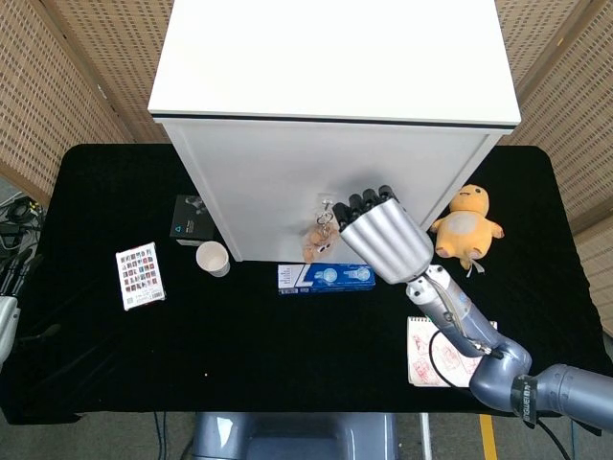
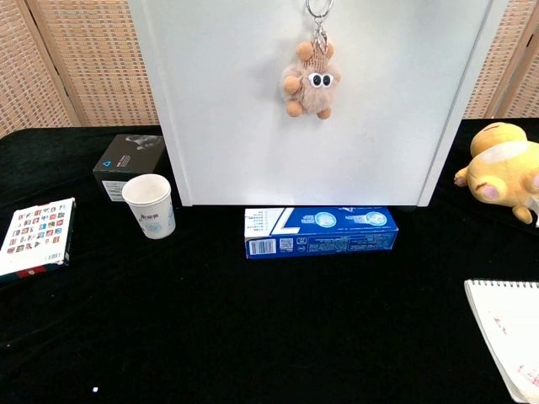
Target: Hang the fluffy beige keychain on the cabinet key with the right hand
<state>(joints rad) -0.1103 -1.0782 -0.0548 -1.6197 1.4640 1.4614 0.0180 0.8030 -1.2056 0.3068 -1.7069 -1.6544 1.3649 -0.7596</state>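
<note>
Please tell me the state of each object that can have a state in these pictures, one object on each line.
fluffy beige keychain: hanging by its ring on the cabinet front, free of the hand
right hand: holds nothing, beside the keychain
paper cup: upright
blue box: lying flat
notebook: open

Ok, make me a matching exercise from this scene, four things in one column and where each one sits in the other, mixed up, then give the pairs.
Things:
1. fluffy beige keychain
2. paper cup
3. blue box
4. yellow plush toy

Places:
A. lying flat on the table at the foot of the cabinet front
B. on the table right of the cabinet
C. hanging against the cabinet front
D. standing near the cabinet's left corner, by a black box

Pairs: 1-C, 2-D, 3-A, 4-B
</note>
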